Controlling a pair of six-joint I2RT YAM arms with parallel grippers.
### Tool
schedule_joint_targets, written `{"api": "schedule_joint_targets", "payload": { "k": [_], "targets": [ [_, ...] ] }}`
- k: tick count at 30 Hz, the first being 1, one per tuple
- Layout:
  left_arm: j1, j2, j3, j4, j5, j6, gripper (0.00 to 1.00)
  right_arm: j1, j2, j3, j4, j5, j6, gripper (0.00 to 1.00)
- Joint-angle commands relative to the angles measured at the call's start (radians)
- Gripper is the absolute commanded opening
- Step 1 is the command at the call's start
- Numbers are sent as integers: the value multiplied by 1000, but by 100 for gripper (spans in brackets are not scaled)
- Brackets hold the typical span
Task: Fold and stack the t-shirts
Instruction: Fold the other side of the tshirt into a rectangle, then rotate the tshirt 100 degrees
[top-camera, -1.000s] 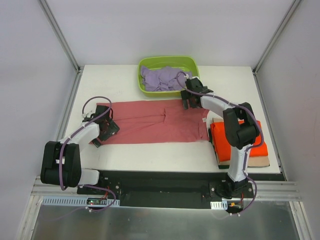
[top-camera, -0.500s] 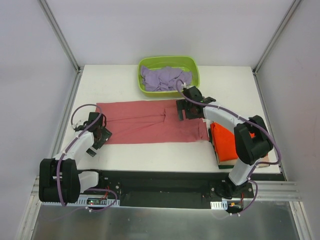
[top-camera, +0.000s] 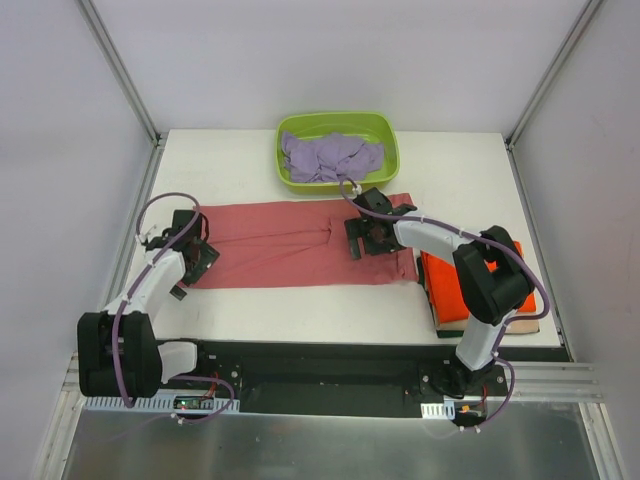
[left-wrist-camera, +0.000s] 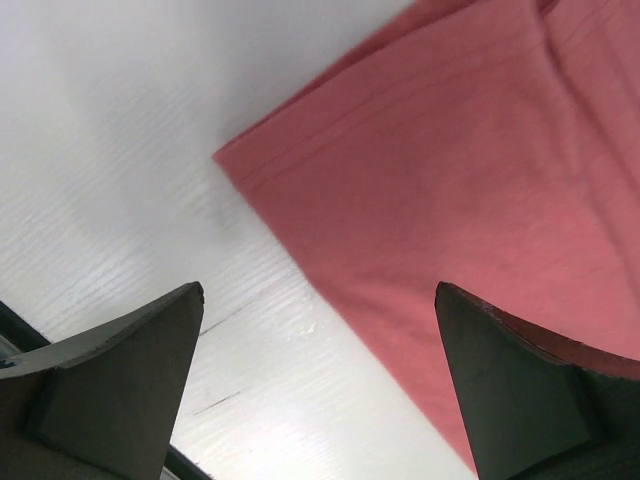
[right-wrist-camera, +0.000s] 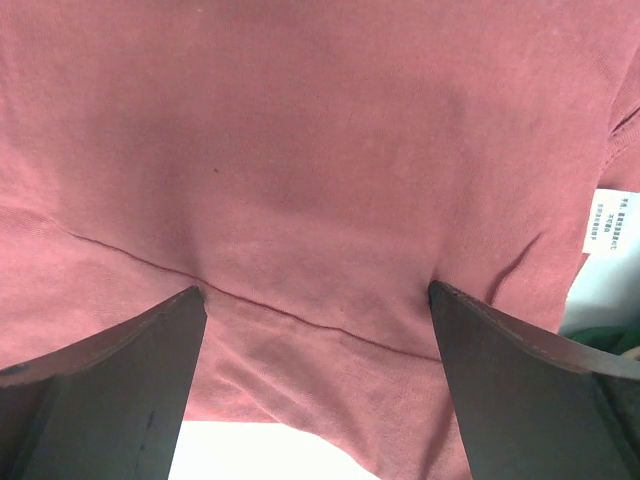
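Spread flat across the middle of the top view, on the white counter (top-camera: 250, 160): a salmon-red t-shirt (top-camera: 290, 245), long side running left to right. At its left end, the left pincer (top-camera: 200, 255), parted wide and clamped on nothing. From the left wrist, dark fingers (left-wrist-camera: 115, 385) in the two lower corners of the frame, with the shirt's corner and hem in the upper right and bare counter at left.

Toward the shirt's right end, just right of centre in the top view, the right pincer (top-camera: 360, 240), likewise spread apart with nothing gripped, directly over the cloth; impossible to tell whether touching it. From the right wrist, red cloth across nearly the whole frame, a thin seam crossing between the two fingers, and a small white label (right-wrist-camera: 605, 220) at the right edge.

At top centre of the top view, a lime-green tub (top-camera: 388, 140) with a crumpled lavender t-shirt (top-camera: 325, 158) inside, near the red shirt's far edge. At lower right, a folded orange t-shirt (top-camera: 455, 290) atop a tan t-shirt (top-camera: 525, 322), the stack just beside the red shirt's right end and partly hidden by the right arm.
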Motion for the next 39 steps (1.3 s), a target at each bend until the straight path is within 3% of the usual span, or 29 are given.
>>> {"api": "schedule_joint_targets", "payload": {
  "k": [1, 5, 10, 13, 17, 24, 30, 35, 39],
  "targets": [
    [39, 84, 128, -14, -87, 80, 99, 0, -6, -17, -13, 6, 10, 96],
    [77, 194, 229, 29, -111, 178, 99, -2, -20, -46, -5, 4, 1, 96],
    [155, 372, 321, 141, 47, 329, 99, -2, -18, -65, 3, -19, -28, 96],
    [177, 435, 352, 170, 157, 342, 97, -2, -5, -69, 0, -26, -56, 96],
    [178, 451, 355, 154, 141, 313, 96, -2, 2, -65, -5, -26, -64, 96],
    [172, 281, 349, 95, 49, 235, 99, -3, -84, -65, -19, -19, -44, 96],
    [58, 249, 436, 115, 107, 231, 99, -26, -187, -77, -19, 1, 59, 96],
    [-30, 439, 551, 166, 273, 241, 99, -62, -175, -100, 53, -117, 174, 96],
    [-101, 584, 605, 186, 281, 232, 99, -98, -98, -53, 76, -141, 205, 96]
  ]
}}
